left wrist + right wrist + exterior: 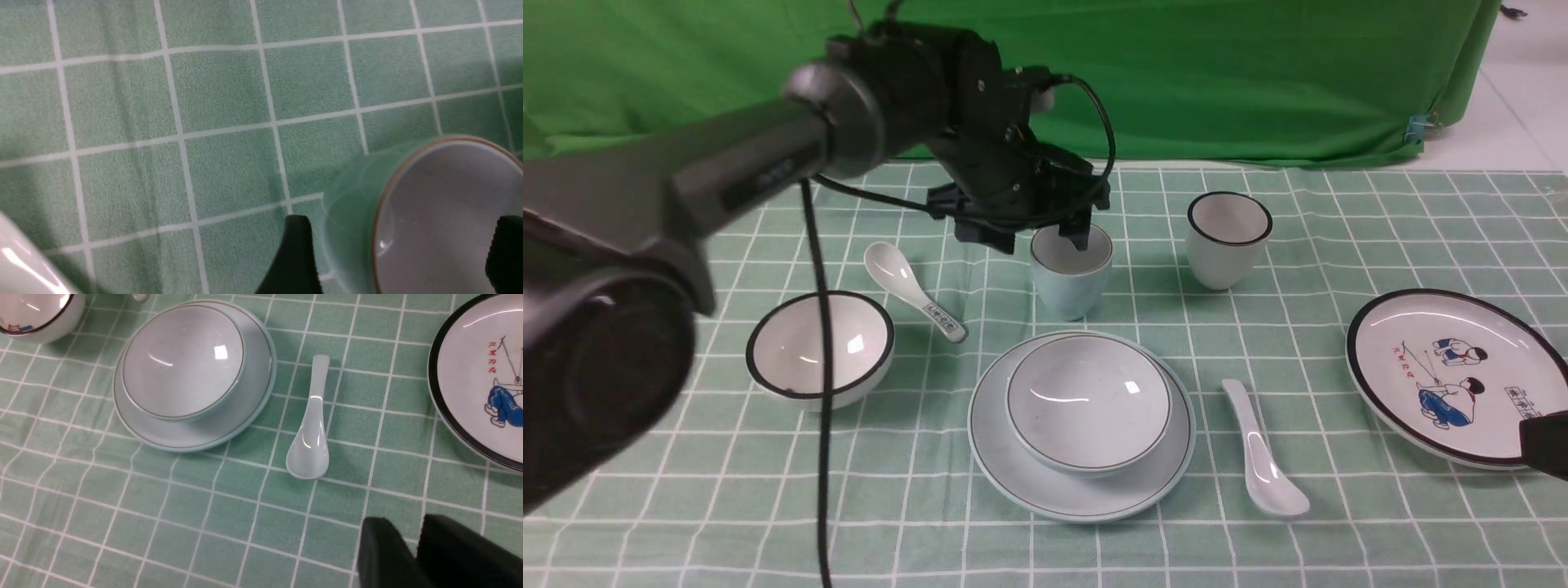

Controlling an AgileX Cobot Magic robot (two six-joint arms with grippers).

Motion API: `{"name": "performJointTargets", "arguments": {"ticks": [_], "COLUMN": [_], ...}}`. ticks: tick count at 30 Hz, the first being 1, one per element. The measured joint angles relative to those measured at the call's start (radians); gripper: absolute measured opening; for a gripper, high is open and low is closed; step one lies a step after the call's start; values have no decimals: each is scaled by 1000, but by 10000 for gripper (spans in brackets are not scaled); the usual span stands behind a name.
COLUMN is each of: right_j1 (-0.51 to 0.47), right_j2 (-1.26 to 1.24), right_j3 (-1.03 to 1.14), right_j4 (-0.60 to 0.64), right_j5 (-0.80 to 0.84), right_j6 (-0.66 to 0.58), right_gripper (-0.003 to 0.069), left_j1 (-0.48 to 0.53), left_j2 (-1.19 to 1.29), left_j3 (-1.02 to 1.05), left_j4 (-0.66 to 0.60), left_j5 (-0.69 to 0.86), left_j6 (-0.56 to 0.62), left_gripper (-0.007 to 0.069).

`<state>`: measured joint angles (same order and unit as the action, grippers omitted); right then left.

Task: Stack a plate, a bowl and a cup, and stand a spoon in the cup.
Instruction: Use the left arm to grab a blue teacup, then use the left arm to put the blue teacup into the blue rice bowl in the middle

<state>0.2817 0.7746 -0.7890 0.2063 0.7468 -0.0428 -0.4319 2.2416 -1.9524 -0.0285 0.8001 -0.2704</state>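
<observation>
Left jaws spread astride the wall of the cup (pixel 1070 273), 12 o'clock of the bowl (pixel 1086 400) on the plate (pixel 1086 500), arm stretched forward; cups (pixel 1229 241), bowls (pixel 818 347), plates (pixel 1445 367), spoons (pixel 1262 457) number two each; right jaws' state unclear.

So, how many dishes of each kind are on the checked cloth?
Plates: 2 (plain pale blue plate; black-rimmed white cartoon plate)
Bowls: 2 (shallow pale blue bowl; black-rimmed white bowl)
Cups: 2 (pale blue cup; black-rimmed white cup)
Spoons: 2 (plain white ceramic spoon; pattern-handled white spoon)
Total: 8
</observation>
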Motion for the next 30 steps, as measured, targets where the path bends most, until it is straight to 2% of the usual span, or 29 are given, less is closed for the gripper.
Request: {"name": "performJointTargets", "arguments": {"ticks": [3,4,5,6,8,11,12,17,23,27,30], "right_j1": [0,0,0,0,0,0,0,0,0,0,0], "right_j2": [0,0,0,0,0,0,0,0,0,0,0], "right_j3": [0,0,0,0,0,0,0,0,0,0,0], "right_j4": [0,0,0,0,0,0,0,-2,-7,-8,-8], "right_j5": [0,0,0,0,0,1,1,4,3,1,1], "right_j6": [0,0,0,0,0,0,-1,-2,-6,-7,-8], "right_gripper": [178,180,181,181,181,187,189,193,195,196,196], "left_j1": [0,1,2,2,2,2,2,0,-56,-105,-129], "left_j2": [37,46,54,55,56,35,14,-120,-265,-281,-278], "left_j3": [-15,-17,-17,-17,-25,-41,-51,-79,-55,81,187], "left_j4": [1,-1,-13,-14,-29,-24,-18,-26,-13,-5,11], "left_j5": [-1,-1,7,7,36,77,98,180,387,404,349], "left_j6": [-10,-13,-18,-18,-19,6,13,95,196,206,208], "left_gripper": [527,495,425,412,196,62,41,35,34,34,34]}}
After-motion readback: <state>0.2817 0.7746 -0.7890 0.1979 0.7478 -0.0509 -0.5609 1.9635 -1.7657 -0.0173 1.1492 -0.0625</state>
